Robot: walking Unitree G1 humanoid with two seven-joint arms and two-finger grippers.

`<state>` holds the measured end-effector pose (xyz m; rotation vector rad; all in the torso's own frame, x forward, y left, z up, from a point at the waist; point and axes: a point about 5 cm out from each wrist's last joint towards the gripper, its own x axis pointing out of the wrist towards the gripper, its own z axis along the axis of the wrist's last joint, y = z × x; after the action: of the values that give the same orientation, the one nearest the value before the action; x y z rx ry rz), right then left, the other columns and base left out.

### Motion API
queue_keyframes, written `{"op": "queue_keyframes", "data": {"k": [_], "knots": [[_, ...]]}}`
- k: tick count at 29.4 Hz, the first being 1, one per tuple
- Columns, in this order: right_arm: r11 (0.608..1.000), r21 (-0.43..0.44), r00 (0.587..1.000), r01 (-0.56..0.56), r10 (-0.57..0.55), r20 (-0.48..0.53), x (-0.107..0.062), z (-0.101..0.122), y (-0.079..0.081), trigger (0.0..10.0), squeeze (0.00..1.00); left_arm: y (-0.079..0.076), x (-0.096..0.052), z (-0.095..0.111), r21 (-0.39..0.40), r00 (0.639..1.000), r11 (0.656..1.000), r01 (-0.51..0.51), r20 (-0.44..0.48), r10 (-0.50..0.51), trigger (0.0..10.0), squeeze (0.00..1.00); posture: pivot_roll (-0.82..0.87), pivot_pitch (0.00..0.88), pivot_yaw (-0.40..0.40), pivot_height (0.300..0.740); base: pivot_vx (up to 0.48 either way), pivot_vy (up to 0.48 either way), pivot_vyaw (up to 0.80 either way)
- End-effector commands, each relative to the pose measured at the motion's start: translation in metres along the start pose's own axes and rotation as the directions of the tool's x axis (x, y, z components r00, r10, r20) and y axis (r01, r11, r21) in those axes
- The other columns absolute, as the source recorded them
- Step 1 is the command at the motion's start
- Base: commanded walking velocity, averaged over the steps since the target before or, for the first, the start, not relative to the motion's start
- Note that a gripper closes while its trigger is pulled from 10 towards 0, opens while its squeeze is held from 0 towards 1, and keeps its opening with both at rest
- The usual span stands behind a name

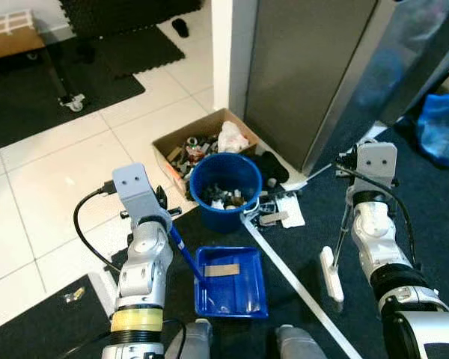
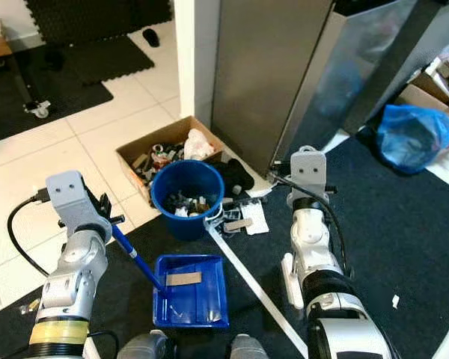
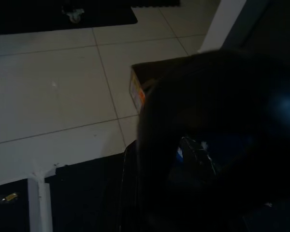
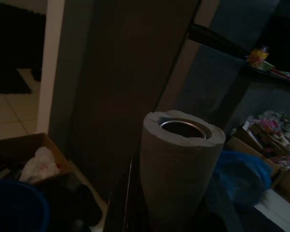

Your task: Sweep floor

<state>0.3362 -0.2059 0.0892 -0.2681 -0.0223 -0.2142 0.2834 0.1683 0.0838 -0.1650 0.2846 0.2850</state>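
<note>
A blue dustpan (image 1: pixel 230 292) lies on the dark carpet right in front of me, with a strip of brown cardboard (image 1: pixel 221 270) in it. Its blue handle (image 1: pixel 185 253) slants up to my left gripper (image 1: pixel 168 223), which is shut on it. My right gripper (image 1: pixel 349 211) is shut on a thin broom handle. The broom's white head (image 1: pixel 331 274) rests on the carpet at the right. The right wrist view shows the handle's grey foam end (image 4: pixel 182 159) close up. Litter (image 1: pixel 280 213) lies beside a blue bucket (image 1: pixel 224 191) full of scraps.
An open cardboard box (image 1: pixel 202 146) of junk stands behind the bucket, against a grey cabinet (image 1: pixel 307 75). White tape (image 1: pixel 299 288) runs across the carpet. A blue bag (image 1: pixel 441 127) sits far right. A small wrapper (image 1: pixel 73 295) lies on the dark carpet at left.
</note>
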Motion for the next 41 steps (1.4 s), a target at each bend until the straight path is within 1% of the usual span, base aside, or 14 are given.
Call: {"op": "queue_keyframes", "data": {"k": [1, 5, 7, 8, 10, 11, 12, 13, 27, 41], "knots": [[1.0, -0.014, 1.0, 0.019, -0.018, 0.019, 0.001, 0.001, -0.008, 10.0, 0.0, -0.005, -0.001, 0.003, -0.004, 1.0, 1.0, 0.025, 0.014, -0.025, 10.0, 0.0, 0.04, 0.031, -0.018, 0.74, 0.0, 0.0, 0.0], [1.0, -0.014, 1.0, 0.019, -0.019, 0.02, 0.001, 0.001, -0.008, 10.0, 0.0, -0.006, -0.001, 0.004, 0.001, 0.999, 1.0, 0.03, 0.02, -0.03, 10.0, 0.0, 0.04, 0.031, -0.018, 0.74, 0.0, 0.0, 0.0], [1.0, -0.015, 1.0, 0.02, -0.02, 0.021, 0.001, 0.001, -0.008, 10.0, 0.0, -0.009, -0.001, 0.006, 0.03, 0.997, 0.997, 0.07, 0.043, -0.072, 10.0, 0.0, 0.04, 0.031, -0.018, 0.74, 0.0, 0.0, 0.0], [1.0, -0.015, 1.0, 0.02, -0.02, 0.021, 0.001, 0.001, -0.008, 10.0, 0.0, -0.009, -0.001, 0.006, 0.03, 0.997, 0.997, 0.07, 0.043, -0.072, 10.0, 0.0, 0.04, 0.031, -0.018, 0.74, 0.0, 0.0, 0.0], [1.0, -0.014, 1.0, 0.021, -0.021, 0.021, 0.001, 0.002, -0.008, 10.0, 0.0, -0.014, -0.003, 0.008, 0.06, 0.991, 0.992, 0.114, 0.061, -0.117, 10.0, 0.0, 0.04, 0.032, -0.017, 0.74, 0.0, 0.0, 0.0], [1.0, -0.014, 1.0, 0.021, -0.021, 0.021, 0.001, 0.002, -0.008, 10.0, 0.0, -0.014, -0.003, 0.008, 0.06, 0.991, 0.992, 0.114, 0.061, -0.117, 10.0, 0.0, 0.04, 0.032, -0.017, 0.74, 0.0, 0.0, 0.0], [1.0, -0.014, 1.0, 0.022, -0.022, 0.022, 0.001, 0.001, -0.008, 10.0, 0.0, -0.017, -0.005, 0.011, 0.09, 0.985, 0.986, 0.143, 0.084, -0.151, 10.0, 0.0, 0.04, 0.032, -0.017, 0.74, 0.0, 0.0, 0.0], [1.0, -0.014, 1.0, 0.022, -0.022, 0.022, 0.0, 0.001, -0.008, 10.0, 0.0, -0.018, -0.006, 0.012, 0.098, 0.983, 0.984, 0.15, 0.09, -0.159, 10.0, 0.0, 0.04, 0.032, -0.017, 0.74, 0.0, 0.0, 0.0], [1.0, -0.012, 1.0, 0.02, -0.02, 0.022, 0.001, 0.002, -0.007, 10.0, 0.0, -0.019, -0.004, 0.017, 0.104, 0.98, 0.983, 0.151, 0.113, -0.163, 10.0, 0.0, 0.04, 0.032, -0.019, 0.74, 0.0, 0.0, 0.0], [1.0, -0.013, 1.0, 0.02, -0.02, 0.021, 0.001, 0.002, -0.007, 10.0, 0.0, -0.02, -0.005, 0.015, 0.111, 0.978, 0.981, 0.162, 0.116, -0.175, 10.0, 0.0, 0.04, 0.033, -0.018, 0.74, 0.282, 0.0, 0.0]]}}
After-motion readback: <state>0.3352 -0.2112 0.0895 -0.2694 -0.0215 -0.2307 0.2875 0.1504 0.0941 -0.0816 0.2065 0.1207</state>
